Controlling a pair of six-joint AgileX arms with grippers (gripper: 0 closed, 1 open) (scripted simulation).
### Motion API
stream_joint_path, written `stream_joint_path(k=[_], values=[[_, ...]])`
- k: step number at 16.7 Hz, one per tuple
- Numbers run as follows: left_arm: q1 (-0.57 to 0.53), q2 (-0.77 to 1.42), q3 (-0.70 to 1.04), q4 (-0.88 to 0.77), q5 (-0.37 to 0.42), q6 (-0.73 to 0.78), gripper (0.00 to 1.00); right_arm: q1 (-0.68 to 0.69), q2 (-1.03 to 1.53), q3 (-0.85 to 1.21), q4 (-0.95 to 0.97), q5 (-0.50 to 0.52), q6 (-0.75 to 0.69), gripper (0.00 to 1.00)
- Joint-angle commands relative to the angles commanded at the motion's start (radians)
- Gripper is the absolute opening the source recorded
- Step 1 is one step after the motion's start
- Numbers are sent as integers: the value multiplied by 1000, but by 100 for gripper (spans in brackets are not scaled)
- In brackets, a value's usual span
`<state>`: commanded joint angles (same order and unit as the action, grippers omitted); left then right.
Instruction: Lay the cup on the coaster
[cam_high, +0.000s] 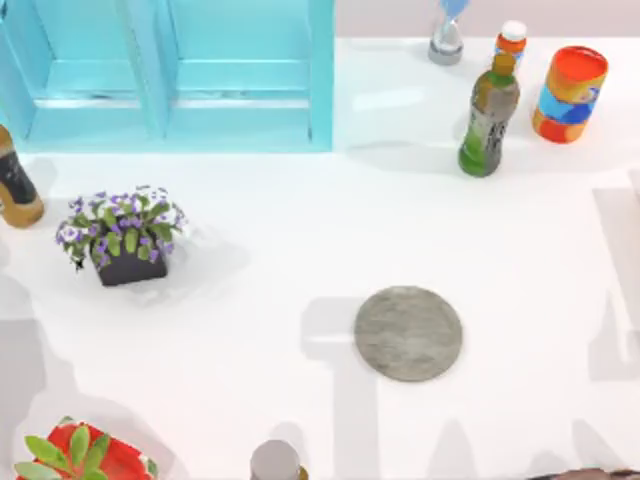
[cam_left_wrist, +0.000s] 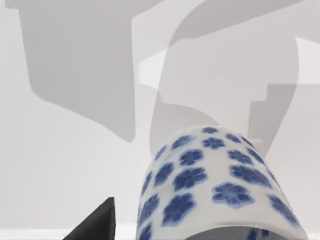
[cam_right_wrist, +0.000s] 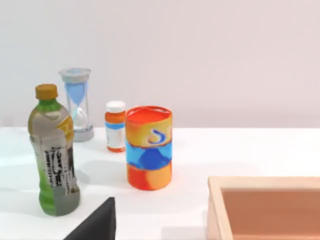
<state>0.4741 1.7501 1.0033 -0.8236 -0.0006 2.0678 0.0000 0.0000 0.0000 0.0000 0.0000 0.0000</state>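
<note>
The coaster (cam_high: 408, 333) is a flat mottled grey disc lying bare on the white table, right of centre in the top view. The cup (cam_left_wrist: 215, 185), white with dark blue flower marks, looms very close in the left wrist view, above the white tabletop. A dark piece of my left gripper (cam_left_wrist: 95, 227) shows just beside the cup, with a narrow gap between them. I cannot tell whether the cup is held. A like dark piece of my right gripper (cam_right_wrist: 95, 225) shows in the right wrist view, far from the coaster.
A blue cabinet (cam_high: 170, 70) fills the back left. A flower pot (cam_high: 125, 240) stands at the left. A green bottle (cam_high: 488, 115), striped can (cam_high: 570, 95), hourglass (cam_high: 447, 35) and pill bottle (cam_high: 511, 40) stand at the back right. A grey-topped cylinder (cam_high: 275, 462) and red planter (cam_high: 75, 458) sit at the front. A wooden box (cam_right_wrist: 265, 207) lies near my right gripper.
</note>
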Motion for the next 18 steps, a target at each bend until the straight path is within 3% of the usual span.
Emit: stream_joint_path(k=[3,16,18], values=[[0,0,0,0,0,0,100,0,0,0,0,0,0,100],[0,0,0,0,0,0,2,0,0,0,0,0,0,100],[0,0,0,0,0,0,0,0,0,0,0,0,0,100]])
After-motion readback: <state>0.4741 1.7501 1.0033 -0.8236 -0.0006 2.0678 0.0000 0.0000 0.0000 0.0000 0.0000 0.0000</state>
